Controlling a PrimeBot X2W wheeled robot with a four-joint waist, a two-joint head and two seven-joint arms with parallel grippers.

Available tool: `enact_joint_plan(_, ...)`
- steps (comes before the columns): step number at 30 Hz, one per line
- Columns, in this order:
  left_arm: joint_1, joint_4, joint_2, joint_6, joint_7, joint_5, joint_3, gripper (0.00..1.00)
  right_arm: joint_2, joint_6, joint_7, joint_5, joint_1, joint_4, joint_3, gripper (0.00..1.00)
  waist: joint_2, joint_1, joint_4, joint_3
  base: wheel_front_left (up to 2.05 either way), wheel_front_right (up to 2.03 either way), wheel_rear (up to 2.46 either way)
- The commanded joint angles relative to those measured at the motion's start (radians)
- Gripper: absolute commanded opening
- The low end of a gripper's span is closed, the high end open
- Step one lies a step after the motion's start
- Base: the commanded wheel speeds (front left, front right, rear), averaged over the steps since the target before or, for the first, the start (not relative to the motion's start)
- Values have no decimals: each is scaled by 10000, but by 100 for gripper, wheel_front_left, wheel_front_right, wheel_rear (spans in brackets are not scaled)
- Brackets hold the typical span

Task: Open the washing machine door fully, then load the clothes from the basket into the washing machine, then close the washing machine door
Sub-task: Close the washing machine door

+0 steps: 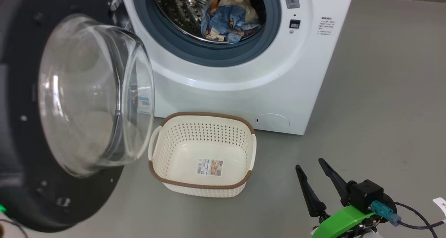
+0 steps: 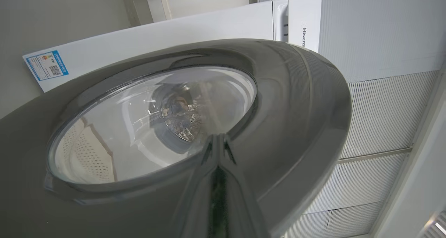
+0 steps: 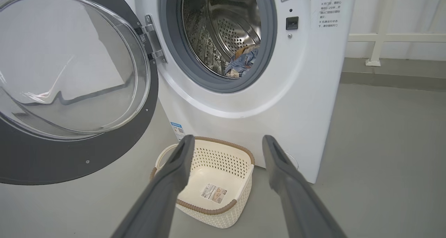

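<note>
1. Washing machine door [image 1: 87, 95] hangs swung left; my left gripper [image 2: 218, 168], clenched, meets its black rim [image 2: 296, 109].
2. Clothes [image 1: 228, 18] lie in the drum [image 1: 174, 11]; basket [image 1: 209, 114] just beside the door's edge.
3. Right gripper [image 1: 309, 163] released over bare floor [image 1: 383, 109].

Left pincer [image 2: 218, 145] closed tight, fingers [image 2: 204, 185] pressed together. Right pincer [image 1: 308, 163] spread wide, empty, dark fingers pointing up, green wrist part [image 1: 343, 220] behind.

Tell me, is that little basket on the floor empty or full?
Empty. The basket shows a bare cream bottom with just its label sticker; the clothes lie inside the washing machine.
</note>
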Motion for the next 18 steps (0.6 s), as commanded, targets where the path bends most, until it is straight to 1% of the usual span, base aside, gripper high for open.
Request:
enact_joint_plan(1,2,-559,205,107,291,-141,45,0,52,63,-128,166,-211,-196,248,100,-1,0,-89,-65,0,0,0)
enact_joint_plan(2,283,-1129,10,249,519,-254,-42,0,64,63,-147,183,-197,-183,259,100,-1,0,-180,-97,0,0,0)
enact_joint_plan(7,929,-2556,-522,632,1151,-582,-393,0,94,63,-191,220,-218,-134,279,100,-1,0,-463,-66,0,0,0)
enact_joint_plan(13,1427,-4184,-1568,477,1394,-1005,-1088,0,116,63,-241,264,-310,-74,241,100,-1,0,-872,-19,0,0,0)
enact_joint_plan(16,1664,-4524,-1811,354,1228,-1034,-1525,0,123,63,-261,266,-335,-34,231,100,-1,0,-1123,-47,0,0,0)
enact_joint_plan(18,1808,-4619,-1892,216,922,-828,-1837,0,127,63,-271,248,-348,-32,209,100,-1,0,-1298,-46,0,0,0)
